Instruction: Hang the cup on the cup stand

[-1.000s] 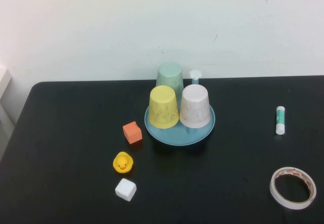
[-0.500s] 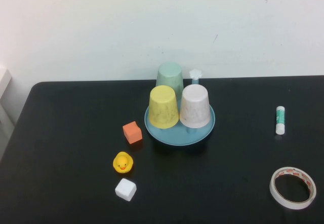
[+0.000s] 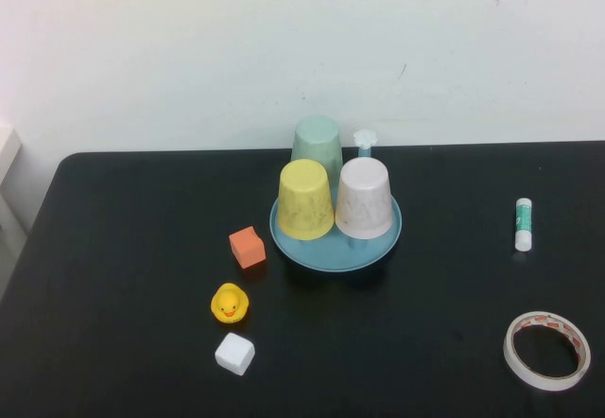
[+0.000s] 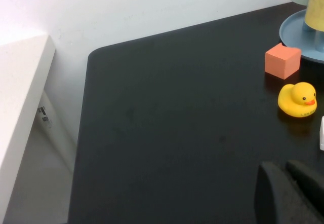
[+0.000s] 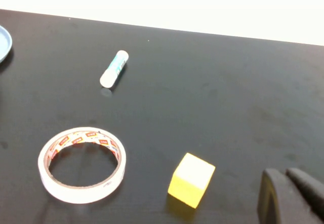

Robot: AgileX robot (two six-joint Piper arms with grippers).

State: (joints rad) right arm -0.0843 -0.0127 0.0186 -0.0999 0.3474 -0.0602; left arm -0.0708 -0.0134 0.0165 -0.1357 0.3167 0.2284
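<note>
My left pincer [image 4: 292, 193]: fingers together, holding nothing, touching nothing; it hangs over bare black worktop [image 4: 167, 133] near the worktop's left side, out of the high view.

My right pincer [image 5: 293, 196]: fingers together, empty, clear of every item; it hangs over the worktop's right part, also out of the high view.

Near the left pincer: yellow rubber duck [image 4: 297, 100], upright; orange cube [image 4: 282, 60] just beyond it, apart from it; a white block [image 3: 234, 353] on the near side of the duck, only its edge showing in the left wrist view.

Near the right pincer: yellow block [image 5: 192, 179], close by and not touched; roll of tape [image 5: 82, 164], lying flat; glue stick [image 5: 114, 68], lying on its side, farther off.

Centre of worktop, well apart from both pincers: the cup stand [image 3: 336, 248], round light-blue base, with one peg showing its white flower cap [image 3: 365, 138] at the back right.

On the stand: the cup [image 3: 317, 148], pale mint green, mouth down, at the back left, partly hidden by the front two. Yellow cup [image 3: 305, 200], mouth down, front left. Pinkish-white cup [image 3: 364, 199], mouth down, front right, just beside the yellow one.

Behind the worktop: a plain white wall [image 3: 284, 49].
</note>
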